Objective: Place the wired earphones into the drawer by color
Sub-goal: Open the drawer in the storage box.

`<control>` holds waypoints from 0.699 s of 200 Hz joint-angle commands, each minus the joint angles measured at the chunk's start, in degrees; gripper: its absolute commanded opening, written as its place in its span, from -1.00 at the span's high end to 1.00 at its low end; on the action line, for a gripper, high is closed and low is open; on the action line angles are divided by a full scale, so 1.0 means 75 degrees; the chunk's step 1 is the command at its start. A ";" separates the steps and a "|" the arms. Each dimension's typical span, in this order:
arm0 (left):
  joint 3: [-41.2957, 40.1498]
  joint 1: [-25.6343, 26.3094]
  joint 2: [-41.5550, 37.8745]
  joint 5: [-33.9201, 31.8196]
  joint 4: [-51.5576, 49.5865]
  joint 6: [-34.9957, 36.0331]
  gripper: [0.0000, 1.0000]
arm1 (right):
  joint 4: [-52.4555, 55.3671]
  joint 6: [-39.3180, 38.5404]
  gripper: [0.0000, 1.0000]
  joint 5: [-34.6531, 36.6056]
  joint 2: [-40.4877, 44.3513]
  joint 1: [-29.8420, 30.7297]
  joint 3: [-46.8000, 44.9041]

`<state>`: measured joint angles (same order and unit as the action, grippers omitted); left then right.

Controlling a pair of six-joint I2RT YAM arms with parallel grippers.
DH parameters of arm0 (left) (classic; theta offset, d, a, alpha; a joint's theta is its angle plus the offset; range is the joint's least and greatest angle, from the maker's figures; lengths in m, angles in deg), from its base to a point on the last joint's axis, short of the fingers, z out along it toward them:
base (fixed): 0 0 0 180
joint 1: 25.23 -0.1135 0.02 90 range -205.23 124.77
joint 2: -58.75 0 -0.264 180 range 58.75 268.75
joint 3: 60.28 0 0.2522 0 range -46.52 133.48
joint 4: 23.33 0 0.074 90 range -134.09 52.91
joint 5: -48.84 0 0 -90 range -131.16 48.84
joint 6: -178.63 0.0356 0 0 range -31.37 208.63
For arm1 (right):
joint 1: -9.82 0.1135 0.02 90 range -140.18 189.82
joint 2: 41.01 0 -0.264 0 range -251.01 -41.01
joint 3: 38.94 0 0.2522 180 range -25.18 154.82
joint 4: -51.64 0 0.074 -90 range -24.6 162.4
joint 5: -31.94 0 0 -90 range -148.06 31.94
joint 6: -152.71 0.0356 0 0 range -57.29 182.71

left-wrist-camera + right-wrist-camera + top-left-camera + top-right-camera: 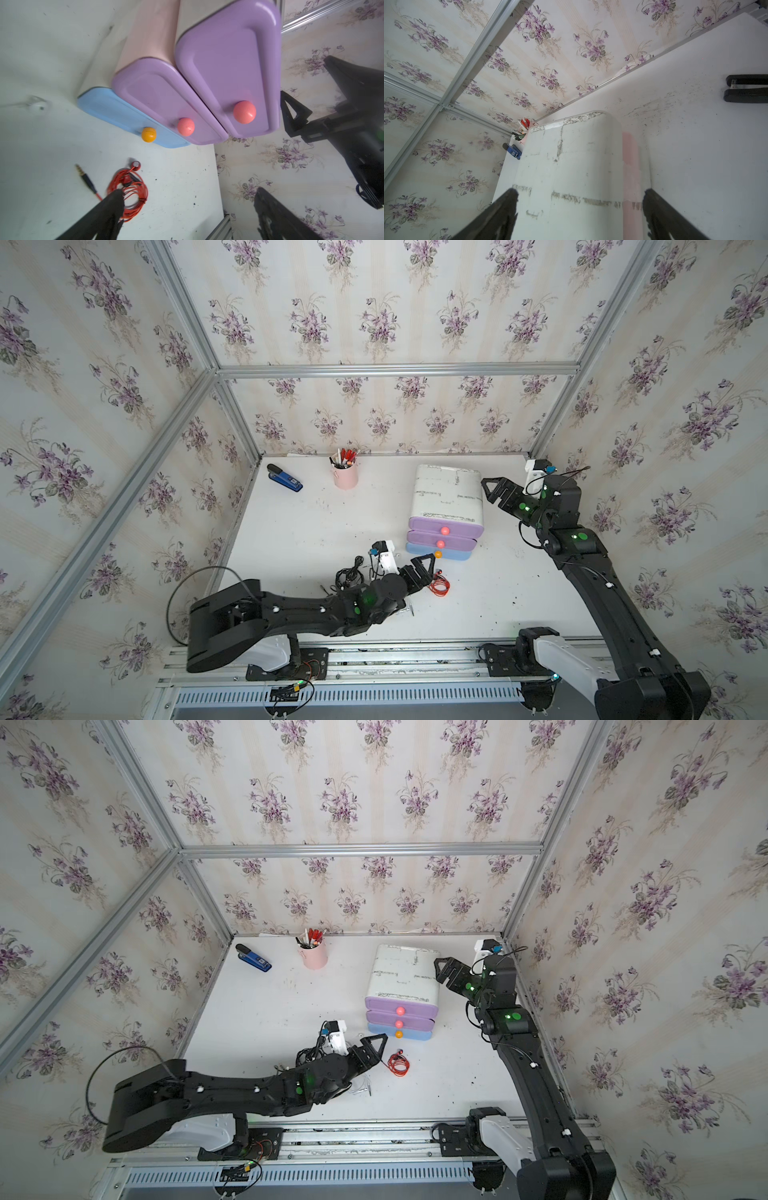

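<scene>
My left tool (187, 195), right tool (580, 193) gape empty; drawers (228, 72) shut, so knob (148, 134) pull precedes red earphones (128, 187)

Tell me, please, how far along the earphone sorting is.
Done: nothing visible; all three drawers of the white cabinet look shut. In hand: nothing is held; the open left gripper hangs near the orange knob of the blue bottom drawer, the open right gripper beside the cabinet. Left: the red coiled earphones and the black earphone bundle lie on the white table; drawers must open, then sorting.
</scene>
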<state>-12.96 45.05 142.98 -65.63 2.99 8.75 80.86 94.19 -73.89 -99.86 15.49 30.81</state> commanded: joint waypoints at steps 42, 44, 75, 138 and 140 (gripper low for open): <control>0.0998 -0.0075 0.1237 0.0115 0.2107 -0.1153 -0.89 | 0.0424 -0.0192 -0.91 0.0003 0.0114 0.0017 0.0038; 0.0998 -0.0077 0.1253 0.0105 0.2124 -0.1169 -0.88 | 0.0426 -0.0202 -0.92 0.0002 0.0113 0.0017 0.0036; 0.1213 -0.0216 0.1589 0.0267 0.2419 -0.1128 -0.57 | 0.0234 -0.0241 -0.90 -0.0192 0.0165 0.0017 -0.0171; 0.1295 -0.0562 0.1538 0.0254 0.2034 -0.0811 -0.35 | 0.0223 -0.0343 -0.90 -0.0171 0.0239 0.0017 -0.0268; 0.1315 -0.0574 0.1542 0.0269 0.2012 -0.0796 -0.34 | 0.0214 -0.0343 -0.90 -0.0164 0.0241 0.0014 -0.0275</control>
<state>-4.08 41.68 154.82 -63.88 17.57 0.40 83.40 92.47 -74.94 -98.20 15.53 28.90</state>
